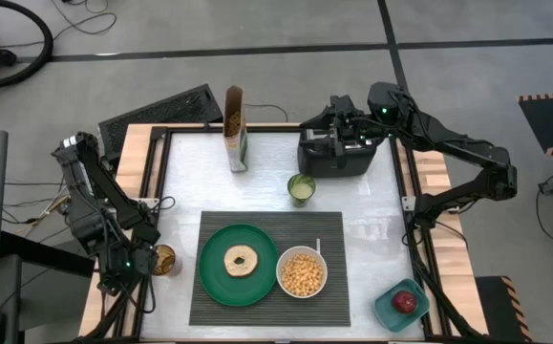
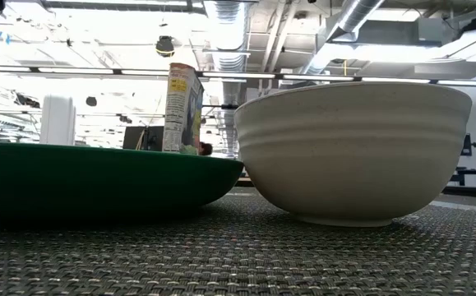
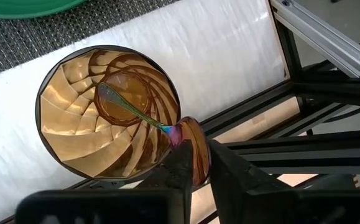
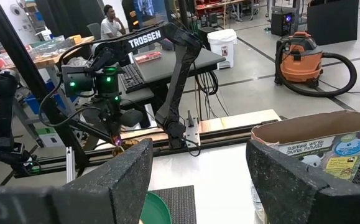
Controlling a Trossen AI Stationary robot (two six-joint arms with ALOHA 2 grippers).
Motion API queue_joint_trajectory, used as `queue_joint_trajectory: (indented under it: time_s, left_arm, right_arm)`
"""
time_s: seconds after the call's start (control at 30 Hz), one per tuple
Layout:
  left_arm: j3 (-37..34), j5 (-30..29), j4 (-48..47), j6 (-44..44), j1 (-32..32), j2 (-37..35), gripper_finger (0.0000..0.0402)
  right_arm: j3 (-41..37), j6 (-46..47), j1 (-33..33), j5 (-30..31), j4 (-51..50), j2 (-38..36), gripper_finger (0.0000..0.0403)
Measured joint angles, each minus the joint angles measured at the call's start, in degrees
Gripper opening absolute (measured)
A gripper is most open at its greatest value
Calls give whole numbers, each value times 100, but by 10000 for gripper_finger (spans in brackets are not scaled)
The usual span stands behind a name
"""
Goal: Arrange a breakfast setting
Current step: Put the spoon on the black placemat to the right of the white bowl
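My left gripper [image 3: 195,171] pinches the pink-teal spoon [image 3: 136,111] standing in the amber glass [image 3: 108,112] beside the placemat [image 1: 268,304]; lifting crookedly, I may tip the glass. Right gripper [image 4: 198,180] waits open above the toaster [image 1: 333,153].

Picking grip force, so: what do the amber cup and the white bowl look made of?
The amber cup looks like translucent glass or hard plastic: light glows through its glossy ribbed walls. The white bowl looks like glazed ceramic, with a speckled, faintly ridged satin surface.

Grey floor [image 1: 257,29], orange vacuum [image 4: 307,53], ceiling ducts [image 2: 344,25].
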Motion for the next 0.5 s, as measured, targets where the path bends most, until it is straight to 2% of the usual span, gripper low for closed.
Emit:
queue_joint_trajectory:
  time_s: [0.27,0.5]
  left_arm:
    - [0,13,-2,-1,63,0,3]
    - [0,239,-9,-62,366,0,2]
  right_arm:
    - [0,0,0,-2,2,0,285]
    - [0,2,0,-15,4,0,285]
